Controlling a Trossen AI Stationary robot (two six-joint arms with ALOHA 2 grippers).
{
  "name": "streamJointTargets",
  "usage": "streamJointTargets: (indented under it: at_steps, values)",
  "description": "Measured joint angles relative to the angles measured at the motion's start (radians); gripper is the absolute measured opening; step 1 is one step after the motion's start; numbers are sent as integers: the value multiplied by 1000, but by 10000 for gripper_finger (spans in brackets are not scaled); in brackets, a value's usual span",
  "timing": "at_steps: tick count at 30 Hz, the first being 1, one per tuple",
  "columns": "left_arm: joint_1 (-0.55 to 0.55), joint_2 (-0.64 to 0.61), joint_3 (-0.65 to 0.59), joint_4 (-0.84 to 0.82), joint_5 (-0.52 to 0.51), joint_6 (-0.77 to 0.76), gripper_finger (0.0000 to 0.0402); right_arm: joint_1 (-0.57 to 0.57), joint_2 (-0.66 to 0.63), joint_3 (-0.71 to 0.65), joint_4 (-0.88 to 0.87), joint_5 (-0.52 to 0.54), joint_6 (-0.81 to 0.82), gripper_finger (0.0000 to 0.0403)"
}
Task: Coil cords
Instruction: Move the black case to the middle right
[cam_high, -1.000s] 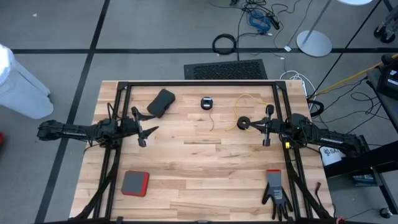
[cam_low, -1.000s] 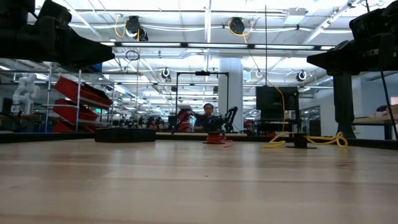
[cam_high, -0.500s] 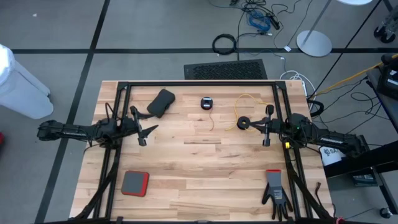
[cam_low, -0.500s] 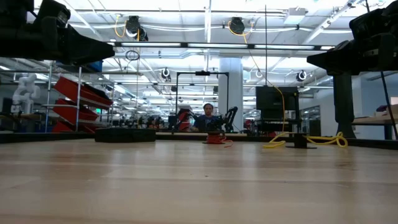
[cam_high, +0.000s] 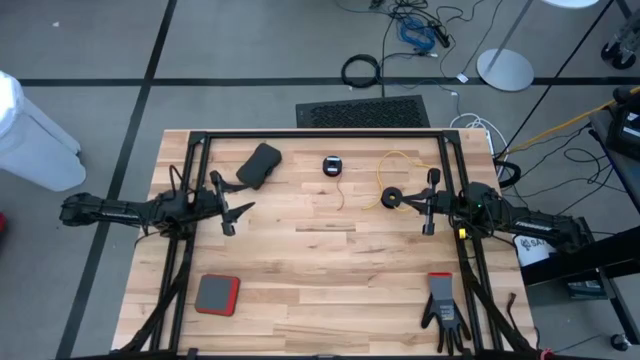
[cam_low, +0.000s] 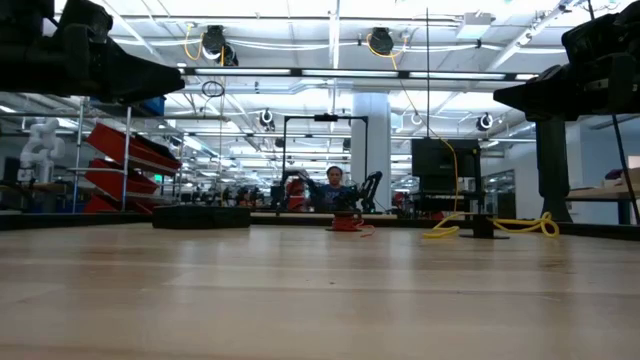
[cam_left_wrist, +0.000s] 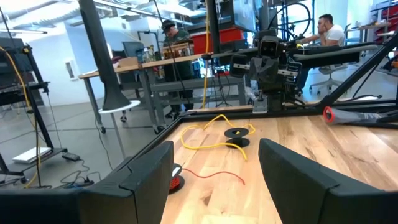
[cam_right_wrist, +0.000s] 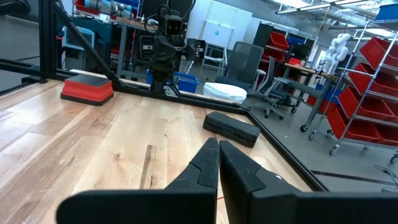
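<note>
High view, yellow cord (cam_high: 392, 170) beside right gripper (cam_high: 428, 201)

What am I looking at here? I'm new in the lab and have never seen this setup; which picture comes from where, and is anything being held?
It is a robot with two dark arms at a pale wooden table. One picture looks straight down, one looks level across the tabletop, and two come from cameras on the wrists.

From above, the left gripper stands open over the table's left side, holding nothing. The right gripper is shut and empty, beside the thin yellow cord, which ends in a small round black reel. A thin red-orange cord runs from another small black reel at the far edge.

Also on the table: a dark flat case, a red and grey pad, and a black glove with a red cuff.
</note>
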Motion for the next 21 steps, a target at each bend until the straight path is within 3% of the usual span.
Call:
streamJointTargets:
  at_steps: [21]
  values:
    - [0,0,0,8,-18,44,244,0,0,0,0,0,0,0]
